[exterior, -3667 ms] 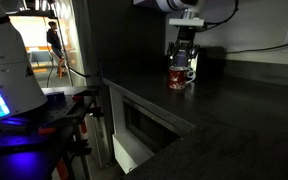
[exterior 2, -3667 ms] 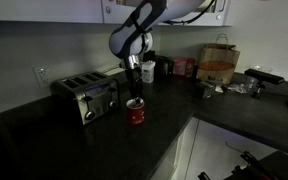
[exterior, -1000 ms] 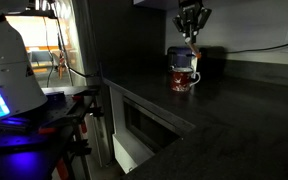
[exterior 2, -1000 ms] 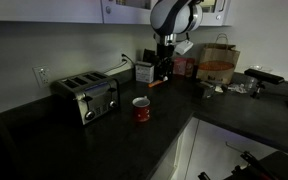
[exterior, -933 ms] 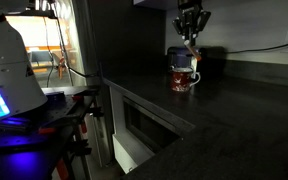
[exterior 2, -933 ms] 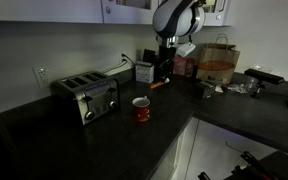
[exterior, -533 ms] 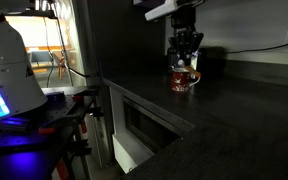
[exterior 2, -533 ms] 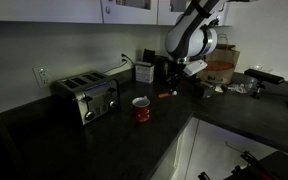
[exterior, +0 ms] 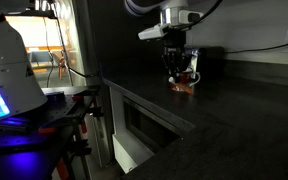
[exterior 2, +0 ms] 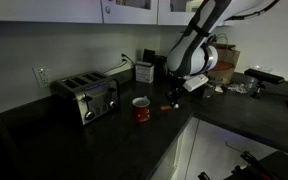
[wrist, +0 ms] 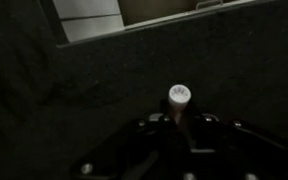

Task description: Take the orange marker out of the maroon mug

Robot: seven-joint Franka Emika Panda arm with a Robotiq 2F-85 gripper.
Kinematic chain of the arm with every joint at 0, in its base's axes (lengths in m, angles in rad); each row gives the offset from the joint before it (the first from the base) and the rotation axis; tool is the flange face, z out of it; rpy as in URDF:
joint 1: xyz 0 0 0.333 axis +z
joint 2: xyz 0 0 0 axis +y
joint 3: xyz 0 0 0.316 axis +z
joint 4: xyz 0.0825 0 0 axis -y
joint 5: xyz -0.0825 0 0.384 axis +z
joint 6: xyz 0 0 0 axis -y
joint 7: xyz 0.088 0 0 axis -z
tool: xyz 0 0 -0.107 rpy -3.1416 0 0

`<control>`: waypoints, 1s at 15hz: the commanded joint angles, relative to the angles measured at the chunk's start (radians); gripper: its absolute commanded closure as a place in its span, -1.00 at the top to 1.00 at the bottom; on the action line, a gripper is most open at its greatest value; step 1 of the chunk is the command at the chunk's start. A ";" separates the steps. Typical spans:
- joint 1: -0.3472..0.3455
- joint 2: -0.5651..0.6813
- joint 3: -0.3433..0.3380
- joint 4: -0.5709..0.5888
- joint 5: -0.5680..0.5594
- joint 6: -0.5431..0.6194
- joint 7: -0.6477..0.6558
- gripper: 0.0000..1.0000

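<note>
The maroon mug (exterior 2: 140, 110) stands on the dark counter in front of the toaster. In an exterior view the mug (exterior: 192, 77) is mostly hidden behind the arm. My gripper (exterior 2: 173, 99) hangs low over the counter, a short way beside the mug, and is shut on the orange marker (exterior 2: 170, 107). The marker's lower end is close to the counter top, outside the mug. In the wrist view the marker's white end cap (wrist: 179, 96) pokes out between the two dark fingers of my gripper (wrist: 180, 122). An orange tip of the marker (exterior: 184, 88) shows under my gripper (exterior: 177, 68).
A silver toaster (exterior 2: 86, 97) sits at the back of the counter. Jars and boxes (exterior 2: 146, 70) stand by the wall, and a brown paper bag (exterior 2: 220, 62) sits further along. The counter's corner edge (exterior 2: 189, 122) runs near the gripper. A dark appliance (exterior: 213, 62) stands behind the mug.
The gripper has come down a little and moved sideways away from the mug, with the marker in it. The mug has shifted a little.
</note>
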 commanded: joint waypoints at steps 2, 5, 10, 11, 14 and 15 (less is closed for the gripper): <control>0.010 0.042 -0.027 0.026 -0.051 -0.018 0.053 -0.62; 0.003 0.072 -0.024 0.040 -0.040 -0.037 0.040 -0.12; 0.002 0.121 -0.021 0.068 -0.037 -0.071 0.038 0.25; 0.004 0.122 -0.022 0.071 -0.039 -0.077 0.039 0.55; 0.007 0.099 -0.016 0.088 -0.038 -0.165 0.035 0.97; 0.014 0.088 -0.017 0.102 -0.035 -0.235 0.053 1.00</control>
